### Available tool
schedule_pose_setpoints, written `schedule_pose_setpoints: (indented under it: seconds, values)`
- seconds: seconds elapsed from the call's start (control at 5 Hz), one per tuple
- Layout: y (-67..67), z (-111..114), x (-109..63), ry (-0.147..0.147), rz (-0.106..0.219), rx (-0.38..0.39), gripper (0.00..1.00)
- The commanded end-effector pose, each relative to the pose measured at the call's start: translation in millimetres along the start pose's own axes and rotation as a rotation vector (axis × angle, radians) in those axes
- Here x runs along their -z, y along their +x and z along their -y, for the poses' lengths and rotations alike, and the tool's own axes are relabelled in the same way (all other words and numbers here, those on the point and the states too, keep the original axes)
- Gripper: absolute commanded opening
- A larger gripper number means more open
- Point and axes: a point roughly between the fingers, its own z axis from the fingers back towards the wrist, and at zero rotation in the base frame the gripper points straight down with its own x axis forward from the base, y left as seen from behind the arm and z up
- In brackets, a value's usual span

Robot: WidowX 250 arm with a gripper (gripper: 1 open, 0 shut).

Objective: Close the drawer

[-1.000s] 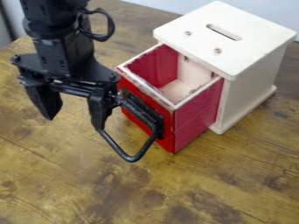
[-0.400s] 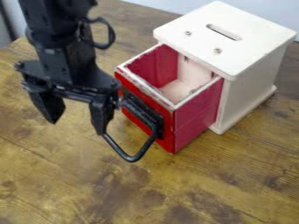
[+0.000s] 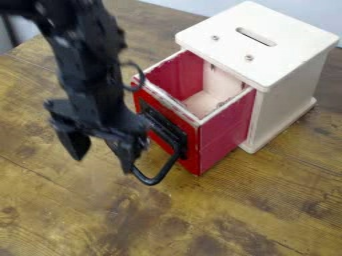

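**A:** Start at the claw [image 3: 102, 150]. How does it stand?

**B:** Its two black fingers are spread wide and point down at the worktop [image 3: 254, 215]. Nothing is between them; it has hold of nothing. One finger [image 3: 74, 140] is on the left, the other [image 3: 127, 153] nearer the red box. The arm is blurred, so the fingertips are soft at the edges.

**A:** And the drawer [image 3: 201, 120]?

**B:** A small red box, pulled out of the pale wooden cabinet [image 3: 274, 60] toward the lower left. Its inside is pale pink, and the red walls show a lighter rim along the top. On the front hangs a large black wire loop handle [image 3: 158, 160], which reaches down and out to the worktop.

**A:** Where does it lie relative to the claw?

**B:** Just to the right of it. The drawer's front face is right beside the nearer finger, and the handle loop sits at that finger's lower end. Whether the finger touches the handle or the front I cannot tell; black on black, and blurred.

**A:** Anything else hidden?

**B:** The arm covers the left corner of the drawer front and part of the handle. The drawer's back end is inside the cabinet, out of sight. The cabinet has a slot on top, and its right side reaches almost to the picture's edge.
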Motion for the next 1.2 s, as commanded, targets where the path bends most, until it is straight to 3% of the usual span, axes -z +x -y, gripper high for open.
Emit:
schedule_pose_setpoints:
  seconds: [0.0,0.2,0.4,0.8,1.0]
  values:
    - [23.0,2.0,5.1,0.003,0.051,-0.054,1.00]
    - [39.7,0.7,17.5,0.014,0.042,-0.120,1.00]
    - [48.2,-3.3,14.4,-0.005,0.084,-0.193,0.00]
    - [55.2,6.7,10.0,-0.016,0.128,-0.166,0.00]
    - [58.1,2.0,-0.7,-0.016,0.145,-0.170,0.00]
